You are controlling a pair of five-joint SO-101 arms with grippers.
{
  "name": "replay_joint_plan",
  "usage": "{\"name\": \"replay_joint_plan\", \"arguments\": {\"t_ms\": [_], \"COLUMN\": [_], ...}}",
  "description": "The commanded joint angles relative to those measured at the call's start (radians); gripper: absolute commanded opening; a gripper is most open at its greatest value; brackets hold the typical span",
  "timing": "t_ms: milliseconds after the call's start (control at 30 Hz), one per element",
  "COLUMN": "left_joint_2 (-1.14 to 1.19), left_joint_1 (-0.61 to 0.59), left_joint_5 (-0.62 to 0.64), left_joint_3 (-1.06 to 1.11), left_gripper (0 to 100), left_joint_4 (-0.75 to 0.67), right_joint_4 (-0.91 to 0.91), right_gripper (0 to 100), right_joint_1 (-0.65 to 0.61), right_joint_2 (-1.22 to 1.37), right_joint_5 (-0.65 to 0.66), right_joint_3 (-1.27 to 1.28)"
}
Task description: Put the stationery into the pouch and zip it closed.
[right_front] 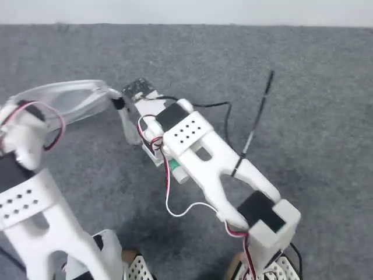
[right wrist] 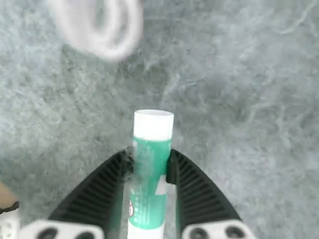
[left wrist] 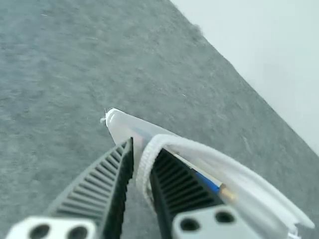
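My left gripper point(left wrist: 143, 149) is shut on the white zip rim of the clear pouch point(left wrist: 199, 164) and holds it off the grey table. A blue-tipped pencil point(left wrist: 209, 185) lies inside the pouch. In the high view the pouch point(right_front: 70, 99) hangs at the left, its mouth turned towards the right arm. My right gripper point(right wrist: 149, 154) is shut on a green and white glue stick point(right wrist: 152, 144), white end outward, just above the carpet. The pouch mouth point(right wrist: 97, 25) shows as a blurred white loop a short way ahead of it. The glue stick point(right_front: 175, 168) peeks out under the right arm's wrist.
A thin black cable sticks out to the right of the right arm. Red, white and black cables point(right_front: 175, 204) hang from that arm. A pale wall point(right_front: 186, 10) runs along the table's far edge.
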Motion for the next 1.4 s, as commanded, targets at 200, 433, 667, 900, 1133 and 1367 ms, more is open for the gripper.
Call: {"name": "replay_joint_plan", "arguments": {"t_ms": [200,433,667,900,1133,1367], "left_joint_2": [-0.034,-0.026,-0.026,-0.026,-0.025,-0.025], "left_joint_1": [0.198,0.341,0.476,0.526,0.528,0.559], "left_joint_5": [0.015,-0.029,-0.087,-0.127,-0.141,-0.141], "left_joint_3": [-0.035,-0.030,-0.001,0.024,0.027,0.027], "left_gripper": [1,1,1,1,1,1], "left_joint_4": [-0.034,-0.021,0.009,0.009,0.009,0.009], "right_joint_4": [0.093,0.159,0.104,-0.022,-0.143,-0.297], "right_gripper": [0.6,0.6,0.6,0.6,0.6,0.6], "right_joint_1": [0.015,0.015,0.015,0.015,0.015,0.010], "right_joint_2": [-0.217,-0.343,-0.535,-0.785,-0.951,-1.027], "right_joint_5": [-0.015,-0.055,-0.057,-0.057,-0.057,-0.089], "right_joint_3": [-0.049,-0.046,0.103,0.281,0.390,0.420]}}
